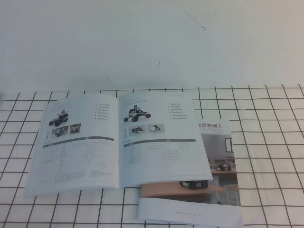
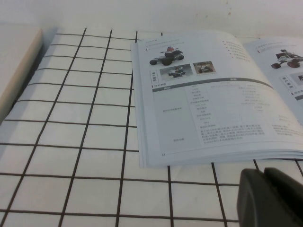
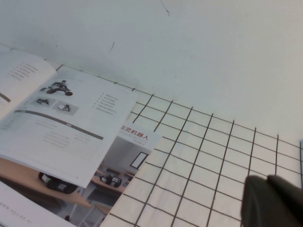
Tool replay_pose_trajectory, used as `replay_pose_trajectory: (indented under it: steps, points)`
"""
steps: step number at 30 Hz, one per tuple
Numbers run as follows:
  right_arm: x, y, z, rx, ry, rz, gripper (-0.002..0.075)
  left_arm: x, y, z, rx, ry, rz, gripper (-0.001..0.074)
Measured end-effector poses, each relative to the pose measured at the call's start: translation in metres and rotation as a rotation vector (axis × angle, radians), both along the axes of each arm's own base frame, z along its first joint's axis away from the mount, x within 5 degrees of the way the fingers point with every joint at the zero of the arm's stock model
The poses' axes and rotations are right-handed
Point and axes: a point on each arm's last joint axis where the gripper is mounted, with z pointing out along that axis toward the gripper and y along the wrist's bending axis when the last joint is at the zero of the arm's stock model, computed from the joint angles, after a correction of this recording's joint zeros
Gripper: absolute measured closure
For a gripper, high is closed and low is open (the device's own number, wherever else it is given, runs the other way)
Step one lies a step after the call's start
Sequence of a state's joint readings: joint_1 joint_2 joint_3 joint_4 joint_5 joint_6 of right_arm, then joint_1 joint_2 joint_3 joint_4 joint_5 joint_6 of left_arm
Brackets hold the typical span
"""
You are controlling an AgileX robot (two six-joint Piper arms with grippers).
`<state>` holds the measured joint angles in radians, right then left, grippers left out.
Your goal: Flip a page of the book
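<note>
While the high view shows only the open book [image 1: 118, 140] and a booklet on the checked counter [image 1: 266, 156], wrist views show the left gripper [image 2: 272, 198] and right gripper [image 3: 274, 203] nearby, and I cannot tell how they stand.

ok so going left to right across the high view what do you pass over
Bare grid tablecloth → the book's left-hand leaf → its right-hand page → booklet with a room cover → bare grid again. Neither gripper shows in that view; left gripper and right gripper appear only in their own wrist views.

The book [image 1: 118, 137] has thin, shiny white paper pages. The counter [image 1: 266, 142] wears a soft white cloth with black lines. Both the left hand [image 2: 271, 198] and the right hand [image 3: 273, 202] look like dull black plastic.
</note>
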<state>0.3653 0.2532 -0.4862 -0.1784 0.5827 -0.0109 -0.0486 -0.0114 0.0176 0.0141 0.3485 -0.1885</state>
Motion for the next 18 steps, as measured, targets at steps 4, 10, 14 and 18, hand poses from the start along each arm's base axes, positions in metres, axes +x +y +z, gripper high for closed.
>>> replay_pose_trajectory:
  steps: [4,10,14,18]
  points:
    - [0.0,0.0,0.0,0.0,0.0,0.0,0.0725,0.0,0.0,0.0,0.004,0.0,-0.001,0.0738]
    - [0.0,0.0,0.0,0.0,0.0,0.0,0.0725,0.0,0.0,0.0,0.006,0.0,-0.002,0.0738]
    - [0.0,0.0,0.0,0.0,0.0,0.0,0.0725,0.0,0.0,0.0,0.008,0.0,-0.002,0.0738]
    - [0.0,0.0,0.0,0.0,0.0,0.0,0.0725,0.0,0.0,0.0,0.01,0.0,-0.003,0.0738]
